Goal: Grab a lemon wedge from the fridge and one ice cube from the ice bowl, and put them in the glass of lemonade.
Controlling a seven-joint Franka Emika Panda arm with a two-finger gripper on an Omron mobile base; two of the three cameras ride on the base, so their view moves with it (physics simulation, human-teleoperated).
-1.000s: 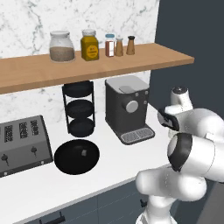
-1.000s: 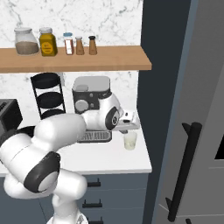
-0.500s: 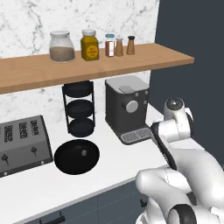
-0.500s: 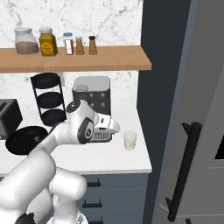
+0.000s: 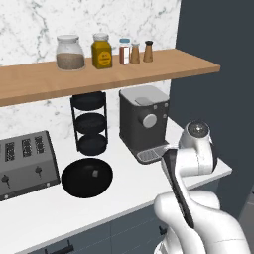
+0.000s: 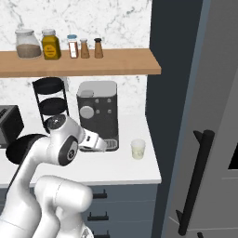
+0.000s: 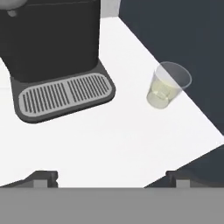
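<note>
Just clear tapered glass of lemonade point(image 7: 167, 85), ribbed drip tray point(image 7: 63, 95), white counter point(image 7: 118, 144)

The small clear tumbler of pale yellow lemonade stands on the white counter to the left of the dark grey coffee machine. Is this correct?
Not quite: the right base view shows the small clear tumbler of pale yellow lemonade on the white counter to the right of the dark grey coffee machine, not its left.

Kitchen: toaster point(image 5: 27, 163), coffee machine point(image 5: 144, 123).

Both base views look forward and down over the arm at the white worktop point(image 5: 124, 183), one from behind-left, one from behind-right. They share the coffee machine point(image 5: 144, 123) and shelf point(image 6: 79, 68). The hand view looks closely down on the glass of lemonade point(image 7: 167, 85).
</note>
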